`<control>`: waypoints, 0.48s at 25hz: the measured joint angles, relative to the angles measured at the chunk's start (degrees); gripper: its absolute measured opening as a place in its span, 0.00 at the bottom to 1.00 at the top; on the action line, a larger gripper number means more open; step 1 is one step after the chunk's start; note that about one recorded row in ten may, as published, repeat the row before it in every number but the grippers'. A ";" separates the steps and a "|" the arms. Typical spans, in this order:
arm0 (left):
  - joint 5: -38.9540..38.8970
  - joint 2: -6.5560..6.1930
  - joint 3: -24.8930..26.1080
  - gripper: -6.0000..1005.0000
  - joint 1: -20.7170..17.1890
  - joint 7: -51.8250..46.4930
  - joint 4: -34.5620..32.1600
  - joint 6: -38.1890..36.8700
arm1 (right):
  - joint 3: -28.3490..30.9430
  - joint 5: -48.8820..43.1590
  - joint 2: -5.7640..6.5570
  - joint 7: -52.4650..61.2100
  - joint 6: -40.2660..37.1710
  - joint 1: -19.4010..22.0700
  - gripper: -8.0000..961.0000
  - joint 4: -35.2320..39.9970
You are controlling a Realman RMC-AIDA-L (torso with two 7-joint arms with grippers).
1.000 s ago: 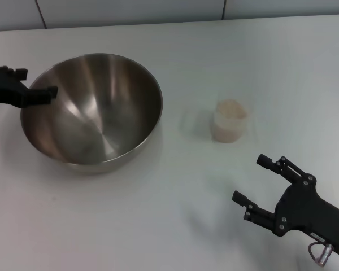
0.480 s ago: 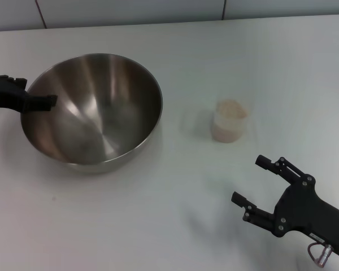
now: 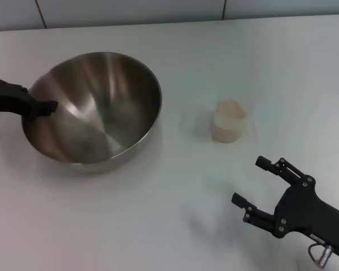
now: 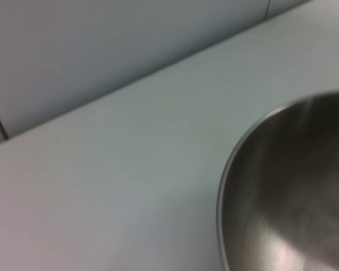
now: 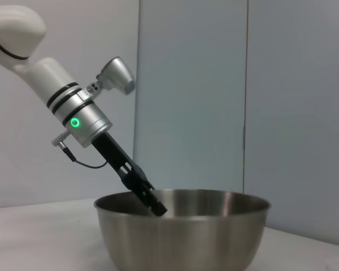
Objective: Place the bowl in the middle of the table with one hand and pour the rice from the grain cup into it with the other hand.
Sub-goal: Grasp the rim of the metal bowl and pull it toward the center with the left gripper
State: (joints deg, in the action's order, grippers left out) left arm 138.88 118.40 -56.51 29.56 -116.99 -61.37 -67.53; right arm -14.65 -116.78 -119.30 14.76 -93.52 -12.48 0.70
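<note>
You see the steel bowl [image 5: 181,231] sitting on the white surface [image 5: 39,237]. The left end effector [image 5: 150,202] angles down from its silver-white arm [image 5: 56,90], its black tip at the bowl's rim.

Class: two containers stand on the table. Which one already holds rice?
The grain cup, small and translucent, shows pale rice inside; the big steel bowl, with the left gripper at its rim, is empty.
</note>
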 joint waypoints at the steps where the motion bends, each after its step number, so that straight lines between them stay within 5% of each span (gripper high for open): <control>1: 0.82 0.02 0.00 0.70 0.35 -0.33 0.27 -0.09 | -0.01 -0.01 0.01 0.00 0.00 0.00 0.87 0.00; 10: 2.43 0.01 0.00 0.44 3.02 -2.85 1.84 -1.86 | -0.11 -0.03 0.03 0.00 0.22 0.09 0.87 0.00; 11: 2.46 -0.01 0.02 0.20 3.25 -3.32 1.92 -2.23 | -0.12 -0.03 0.03 0.00 0.26 0.02 0.87 0.00; 12: 2.46 -0.01 0.02 0.18 3.25 -3.32 1.92 -2.23 | -0.12 -0.03 0.03 0.00 0.26 0.02 0.87 0.00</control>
State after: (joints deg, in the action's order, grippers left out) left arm 141.34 118.38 -56.49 32.81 -120.31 -59.45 -69.76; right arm -14.77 -116.81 -119.26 14.76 -93.26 -12.46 0.70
